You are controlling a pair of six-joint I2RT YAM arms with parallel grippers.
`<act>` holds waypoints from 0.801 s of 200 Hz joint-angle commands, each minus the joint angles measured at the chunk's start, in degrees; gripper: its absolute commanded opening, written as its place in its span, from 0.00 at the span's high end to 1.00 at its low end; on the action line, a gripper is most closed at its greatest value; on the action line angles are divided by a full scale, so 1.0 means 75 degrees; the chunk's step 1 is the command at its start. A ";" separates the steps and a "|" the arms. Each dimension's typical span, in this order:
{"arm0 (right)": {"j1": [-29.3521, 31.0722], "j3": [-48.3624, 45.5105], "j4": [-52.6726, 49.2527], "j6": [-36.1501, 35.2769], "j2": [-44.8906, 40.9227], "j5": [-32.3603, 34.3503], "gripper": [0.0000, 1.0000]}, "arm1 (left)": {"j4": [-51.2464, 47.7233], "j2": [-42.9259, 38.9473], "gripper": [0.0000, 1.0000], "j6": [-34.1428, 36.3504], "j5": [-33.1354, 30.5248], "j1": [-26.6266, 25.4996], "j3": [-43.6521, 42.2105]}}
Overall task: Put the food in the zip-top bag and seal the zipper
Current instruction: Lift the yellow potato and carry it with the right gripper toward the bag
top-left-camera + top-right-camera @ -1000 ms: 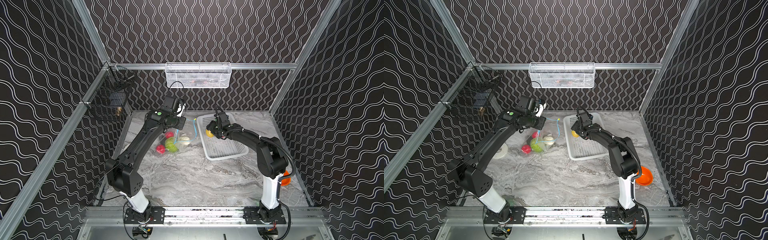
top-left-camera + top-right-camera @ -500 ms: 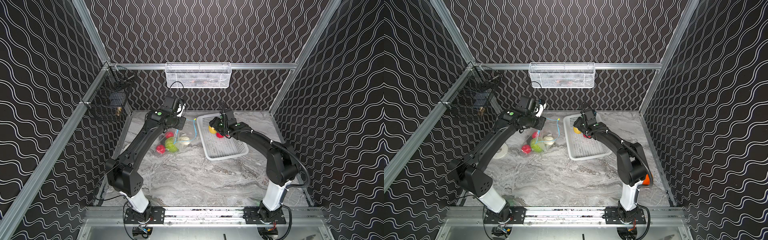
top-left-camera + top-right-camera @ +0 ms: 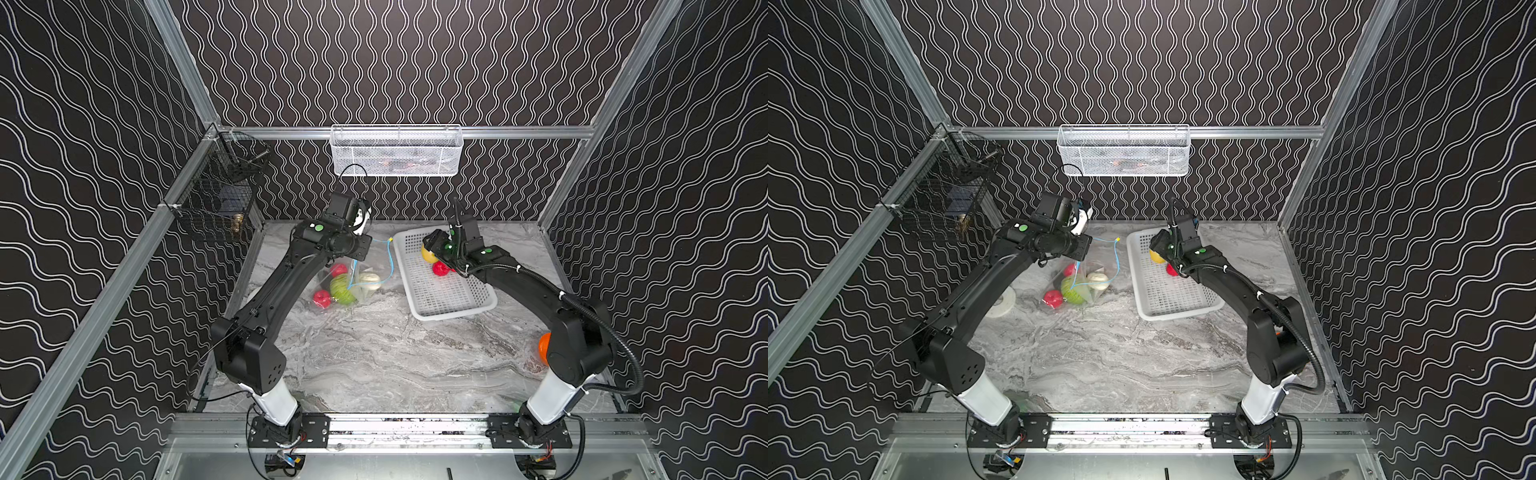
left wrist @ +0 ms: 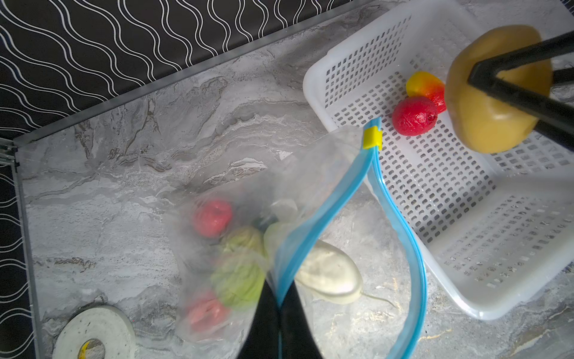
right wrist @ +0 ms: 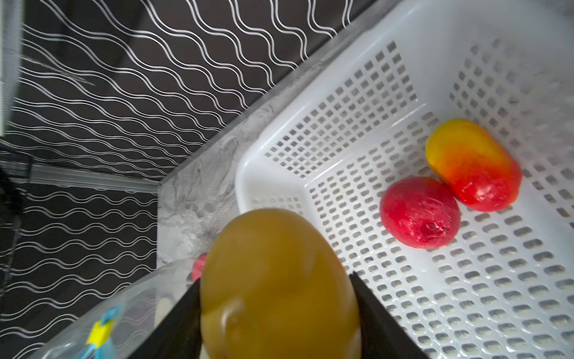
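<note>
Left of centre in a top view, the zip-top bag [image 3: 376, 266] hangs open from the left gripper [image 4: 279, 306], whose fingers are pressed together on the zipper [image 4: 351, 192]. Right of centre, the right gripper [image 5: 276, 310] clamps the yellow potato [image 5: 273, 264] above the white basket [image 3: 453, 307].

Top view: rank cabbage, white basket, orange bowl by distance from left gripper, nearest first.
1. green cabbage, in the zip-top bag under the left gripper.
2. white basket, right of the bag.
3. orange bowl, front right corner.
</note>
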 commanded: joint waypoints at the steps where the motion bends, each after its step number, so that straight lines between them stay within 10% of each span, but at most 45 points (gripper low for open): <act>1: 0.0002 0.0092 0.0236 -0.0138 -0.0165 -0.0075 0.42 | 0.0091 -0.0054 1.00 -0.0057 0.0022 0.0006 0.0005; 160: 0.1298 0.0054 0.1175 -0.0187 -0.0831 -0.0164 0.42 | 0.0010 0.0052 1.00 0.0031 0.0112 0.0008 0.0204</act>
